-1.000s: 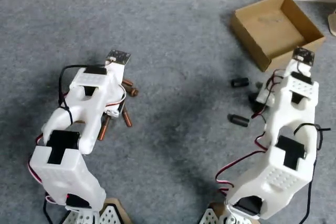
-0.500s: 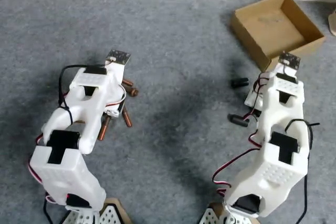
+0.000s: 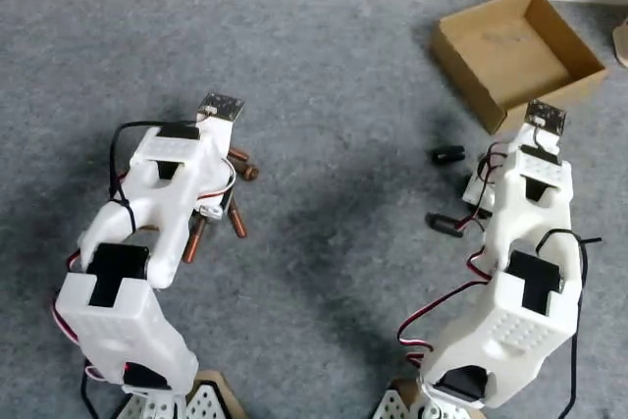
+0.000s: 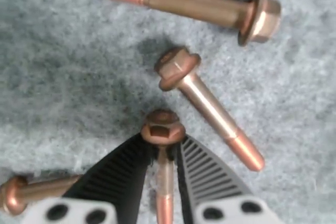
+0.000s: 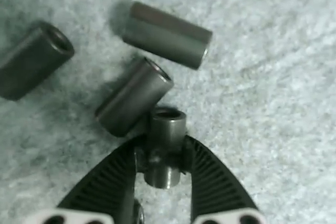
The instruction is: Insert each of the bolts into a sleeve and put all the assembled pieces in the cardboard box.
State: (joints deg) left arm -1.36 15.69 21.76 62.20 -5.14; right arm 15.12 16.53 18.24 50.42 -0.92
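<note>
I see open counter point(image 3: 334, 95) between the two arms in the high view. The cardboard box point(image 3: 463, 74) sits at the far right, near the counter's back edge, just past the right arm. Left end effector point(image 4: 164, 148) is clamped on a bolt point(image 4: 163, 128), head out past the tips, w/ 3 loose bolts point(image 4: 210, 109) lying close around. Right end effector point(image 5: 164, 150) is clamped on a sleeve point(image 5: 167, 127), w/ another sleeve point(image 5: 134, 97) just beside it. The wrist views give me both grips. From the high view, the arms' bodies cover them.
</note>
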